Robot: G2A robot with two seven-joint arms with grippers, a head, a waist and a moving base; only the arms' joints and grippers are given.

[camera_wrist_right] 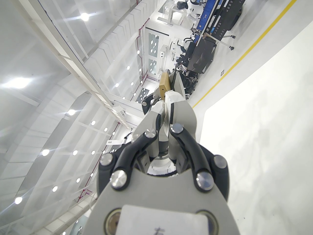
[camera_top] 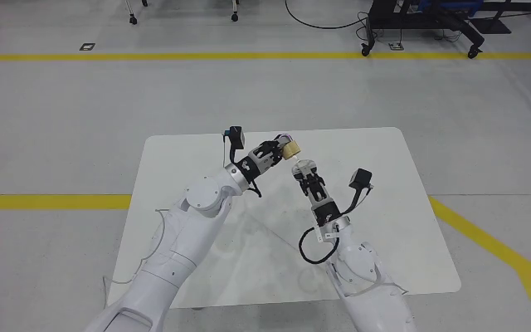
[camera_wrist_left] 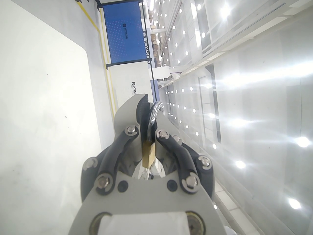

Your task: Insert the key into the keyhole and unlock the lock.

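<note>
We are holding one lock (camera_top: 289,149) above the table (camera_top: 398,249), our left gripper (camera_wrist_left: 151,107) clamping its shackle (camera_wrist_left: 157,105). Our right gripper (camera_wrist_right: 166,101) is pinching what looks like one key (camera_wrist_right: 166,116), just beside the lock.

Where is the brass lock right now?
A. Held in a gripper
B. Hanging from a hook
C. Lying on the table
A: the left gripper is shut on the lock, pinching its shackle.
</note>
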